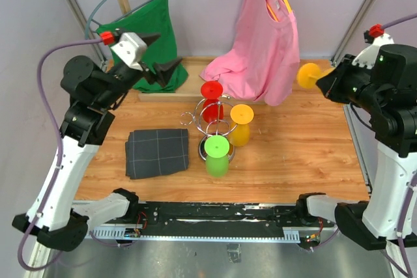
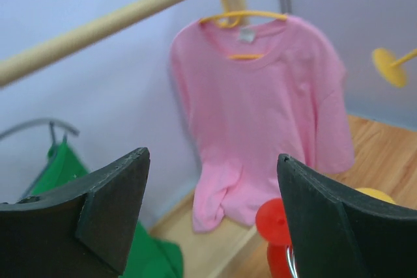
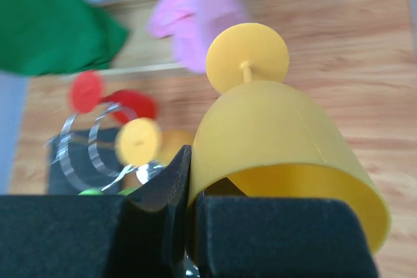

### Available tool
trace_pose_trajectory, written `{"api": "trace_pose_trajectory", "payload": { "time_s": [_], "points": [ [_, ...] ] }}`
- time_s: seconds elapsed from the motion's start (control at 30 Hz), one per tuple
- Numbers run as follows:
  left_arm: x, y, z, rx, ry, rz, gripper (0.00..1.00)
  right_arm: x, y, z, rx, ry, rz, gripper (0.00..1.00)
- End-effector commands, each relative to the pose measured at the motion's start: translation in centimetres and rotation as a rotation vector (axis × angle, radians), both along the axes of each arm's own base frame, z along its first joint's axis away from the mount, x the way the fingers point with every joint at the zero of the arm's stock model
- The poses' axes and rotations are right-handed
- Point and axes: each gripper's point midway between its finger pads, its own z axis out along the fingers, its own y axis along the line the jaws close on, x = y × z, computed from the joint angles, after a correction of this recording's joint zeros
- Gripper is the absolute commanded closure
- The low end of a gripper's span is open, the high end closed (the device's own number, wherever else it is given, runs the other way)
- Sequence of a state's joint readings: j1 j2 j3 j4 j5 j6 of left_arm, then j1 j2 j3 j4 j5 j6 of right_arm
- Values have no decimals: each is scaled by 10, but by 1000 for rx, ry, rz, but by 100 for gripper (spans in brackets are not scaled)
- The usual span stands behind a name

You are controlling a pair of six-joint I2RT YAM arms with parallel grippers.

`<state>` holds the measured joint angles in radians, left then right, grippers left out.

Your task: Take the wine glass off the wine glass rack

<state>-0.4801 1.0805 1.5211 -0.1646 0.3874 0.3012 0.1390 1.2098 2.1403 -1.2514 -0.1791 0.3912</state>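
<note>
The chrome wine glass rack (image 1: 194,119) stands mid-table with a red glass (image 1: 212,105), a yellow glass (image 1: 240,125) and a green glass (image 1: 217,153) hanging upside down on its arms. My right gripper (image 1: 329,83) is raised at the back right, away from the rack, and is shut on the rim of a second yellow wine glass (image 1: 309,75). In the right wrist view the jaws (image 3: 192,161) pinch that glass's wall (image 3: 280,135), with the rack (image 3: 85,151) far below. My left gripper (image 1: 165,51) is open and empty, high at the back left. It also shows in the left wrist view (image 2: 212,161).
A folded dark grey cloth (image 1: 157,152) lies left of the rack. A green shirt (image 1: 153,34) and a pink shirt (image 1: 264,43) hang from a rail along the back. Metal frame posts stand at both back corners.
</note>
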Motion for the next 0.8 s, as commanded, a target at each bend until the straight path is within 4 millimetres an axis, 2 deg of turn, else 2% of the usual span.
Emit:
{"api": "trace_pose_trajectory", "payload": {
  "time_s": [0.0, 0.13, 0.27, 0.4, 0.53, 0.63, 0.77],
  "points": [
    [-3, 46, -17, -186, 208, 102, 16, 13, -82, -22, -228, 82, -312, 99],
    [-18, 63, -46, -132, 218, 147, 16, 36, -114, -58, -247, 203, -404, 99],
    [-29, 70, -52, -140, 244, 167, 16, 51, -132, -103, -253, 329, -429, 99],
    [-29, 72, -59, -162, 302, 184, 15, 56, -135, -168, -276, 487, -397, 99],
    [-20, 70, -69, -159, 402, 200, 12, 55, -132, -223, -267, 595, -361, 99],
    [-14, 68, -76, -146, 475, 212, 10, 54, -129, -248, -256, 680, -337, 99],
    [-14, 66, -80, -142, 508, 202, 11, 61, -133, -268, -269, 724, -338, 99]
  ]
}}
